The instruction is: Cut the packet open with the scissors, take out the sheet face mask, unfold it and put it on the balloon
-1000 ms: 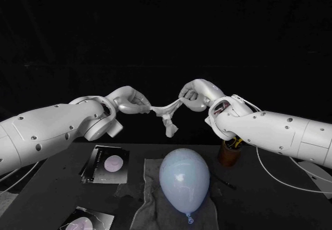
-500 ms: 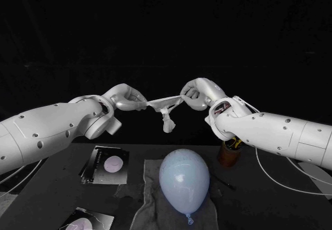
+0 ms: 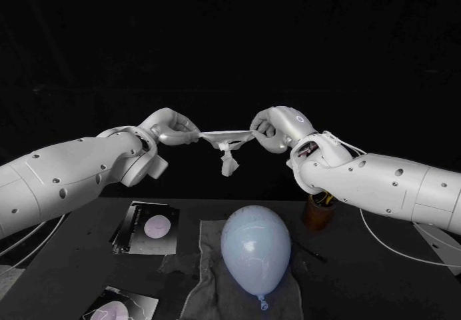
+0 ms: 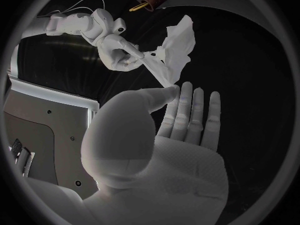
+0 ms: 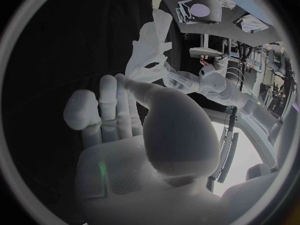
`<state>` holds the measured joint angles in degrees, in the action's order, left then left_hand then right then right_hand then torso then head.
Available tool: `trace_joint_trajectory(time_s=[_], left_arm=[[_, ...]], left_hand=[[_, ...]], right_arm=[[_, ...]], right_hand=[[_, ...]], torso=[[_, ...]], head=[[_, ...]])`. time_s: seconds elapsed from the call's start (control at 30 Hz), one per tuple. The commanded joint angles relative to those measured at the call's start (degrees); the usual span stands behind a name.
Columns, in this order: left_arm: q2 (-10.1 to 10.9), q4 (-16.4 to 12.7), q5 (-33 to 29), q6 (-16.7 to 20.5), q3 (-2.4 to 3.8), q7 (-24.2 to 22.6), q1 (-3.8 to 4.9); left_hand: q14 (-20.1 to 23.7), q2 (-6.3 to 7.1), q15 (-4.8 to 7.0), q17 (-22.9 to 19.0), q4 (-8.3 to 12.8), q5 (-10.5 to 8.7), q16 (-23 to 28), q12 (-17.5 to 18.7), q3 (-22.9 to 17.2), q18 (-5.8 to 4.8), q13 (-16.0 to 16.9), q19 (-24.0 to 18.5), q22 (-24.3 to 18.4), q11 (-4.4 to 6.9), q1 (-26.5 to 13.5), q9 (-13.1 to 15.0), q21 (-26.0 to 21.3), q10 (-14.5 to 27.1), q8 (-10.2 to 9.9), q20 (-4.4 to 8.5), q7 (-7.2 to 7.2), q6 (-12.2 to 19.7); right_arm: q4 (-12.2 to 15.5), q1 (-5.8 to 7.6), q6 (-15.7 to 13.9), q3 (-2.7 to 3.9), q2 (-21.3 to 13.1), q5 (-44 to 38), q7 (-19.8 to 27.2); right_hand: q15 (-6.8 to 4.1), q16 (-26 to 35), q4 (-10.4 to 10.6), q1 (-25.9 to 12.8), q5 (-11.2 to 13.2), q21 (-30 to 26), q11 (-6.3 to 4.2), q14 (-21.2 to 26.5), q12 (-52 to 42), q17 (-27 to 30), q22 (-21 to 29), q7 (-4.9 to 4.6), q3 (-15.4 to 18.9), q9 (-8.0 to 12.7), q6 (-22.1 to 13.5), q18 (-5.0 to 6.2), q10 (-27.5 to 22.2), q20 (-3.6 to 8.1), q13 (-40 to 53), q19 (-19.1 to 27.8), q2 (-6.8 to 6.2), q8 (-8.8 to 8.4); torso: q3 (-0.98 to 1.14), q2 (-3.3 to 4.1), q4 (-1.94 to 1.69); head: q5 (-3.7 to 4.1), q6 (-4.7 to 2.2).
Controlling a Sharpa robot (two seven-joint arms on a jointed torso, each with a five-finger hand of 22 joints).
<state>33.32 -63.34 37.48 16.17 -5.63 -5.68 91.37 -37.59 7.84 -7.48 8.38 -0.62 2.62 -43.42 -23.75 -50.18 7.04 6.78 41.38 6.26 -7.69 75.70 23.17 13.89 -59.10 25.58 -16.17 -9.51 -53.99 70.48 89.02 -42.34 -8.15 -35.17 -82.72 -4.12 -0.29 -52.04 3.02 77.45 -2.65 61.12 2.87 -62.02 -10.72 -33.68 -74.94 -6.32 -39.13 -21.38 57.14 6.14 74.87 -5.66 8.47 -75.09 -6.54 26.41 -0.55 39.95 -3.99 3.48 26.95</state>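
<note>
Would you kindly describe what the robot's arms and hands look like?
The left arm and right arm are thick, rounded white shells dotted with small dark screw holes. The left hand and right hand are smooth white, with slender rounded fingers. A thin white cable loops beneath the right arm.

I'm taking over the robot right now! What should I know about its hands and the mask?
The left hand pinches one end of the white sheet face mask; the right hand pinches the other. The mask hangs stretched between them in the air, partly folded.
The pale blue balloon lies on a grey cloth on the black table below.
Done: mask taken out and in hand.
Left: finish unfolding, lay it on the balloon.
</note>
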Motion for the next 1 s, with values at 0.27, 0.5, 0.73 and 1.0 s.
trace_joint_trajectory(time_s=[0.27, 0.5, 0.73, 1.0], left_arm=[[-1.4, 1.6, 0.5, 2.1, 0.1, -0.9, 0.12], [-0.9, 0.4, 0.5, 1.9, 0.16, -1.0, 0.12], [0.0, -1.3, -0.4, 2.9, 0.8, -1.0, 0.26], [0.5, -3.3, -1.8, 2.7, 2.23, -1.0, 0.95]], left_hand=[[-0.4, -0.22, -0.01, 0.1, 0.4, 0.28, -0.3, -0.3, 0.1, 0.66, 0.1, 0.3, 0.1, 0.35, 0.2, 4.8, 0.3, 0.0, 0.3, -0.01, -0.06, -0.2], [-0.4, -0.23, -0.01, 0.1, 0.4, 0.28, -0.3, -0.4, 0.1, 0.66, 0.1, 0.3, 0.1, 0.35, 0.2, 4.8, 0.3, 0.0, 0.3, -0.02, -0.07, -0.3], [-0.5, -0.2, 0.0, 0.1, 0.4, 0.28, -0.4, -0.5, 0.1, 0.66, 0.2, 0.2, 0.1, 0.37, 0.2, 4.9, 0.4, -0.1, 0.3, -0.04, -0.07, -0.3], [-0.3, -0.21, 0.01, 0.1, 0.8, 0.28, -0.5, -0.7, 0.0, 0.71, 0.3, 0.2, 0.3, 0.34, 0.5, 5.1, 0.7, 0.1, 0.3, 0.0, -0.13, -0.3]], right_arm=[[1.6, 1.11, -2.9, 0.5, 0.9, -15.6, -7.8], [0.6, 1.79, -4.4, 0.7, 2.0, -17.9, -9.4], [-1.8, 1.9, -1.1, 0.7, 3.1, -16.6, -7.7], [-4.3, 0.54, 2.3, 0.34, 4.1, -10.6, -6.0]], right_hand=[[-0.21, 0.3, 0.2, 0.5, -0.1, 1.5, -0.16, -0.8, -0.2, -0.1, -7.5, -0.12, 0.2, -0.2, 0.4, -0.6, 1.0, 0.04, 0.2, -1.0, -0.25, 0.41], [-0.26, 0.3, 0.3, 0.4, -0.1, 2.0, -0.22, -0.9, -0.2, -0.1, -7.7, -0.04, 0.3, -0.3, 0.5, -0.69, 1.1, 0.06, 0.2, -1.3, -0.3, 0.47], [-0.28, 0.4, 0.5, 0.3, -0.1, 2.2, -0.24, -1.0, -0.1, -0.1, -7.7, 0.01, 0.4, -0.4, 0.5, -0.73, 1.2, 0.08, 0.3, -1.4, -0.36, 0.49], [-0.29, 0.5, 0.5, 0.4, -0.1, 1.3, -0.26, -1.0, 0.0, -0.1, -7.5, 0.02, 0.3, -0.4, 0.4, -0.56, 1.1, 0.09, 0.3, -1.0, -0.28, 0.42]], torso=[[-0.02, -0.12, 0.03], [-0.03, -0.03, -0.02], [-0.15, -0.02, 0.0], [-0.22, 0.05, -0.32]], head=[[0.04, -0.33], [0.25, -0.31], [0.52, -0.46], [0.44, -0.45]])
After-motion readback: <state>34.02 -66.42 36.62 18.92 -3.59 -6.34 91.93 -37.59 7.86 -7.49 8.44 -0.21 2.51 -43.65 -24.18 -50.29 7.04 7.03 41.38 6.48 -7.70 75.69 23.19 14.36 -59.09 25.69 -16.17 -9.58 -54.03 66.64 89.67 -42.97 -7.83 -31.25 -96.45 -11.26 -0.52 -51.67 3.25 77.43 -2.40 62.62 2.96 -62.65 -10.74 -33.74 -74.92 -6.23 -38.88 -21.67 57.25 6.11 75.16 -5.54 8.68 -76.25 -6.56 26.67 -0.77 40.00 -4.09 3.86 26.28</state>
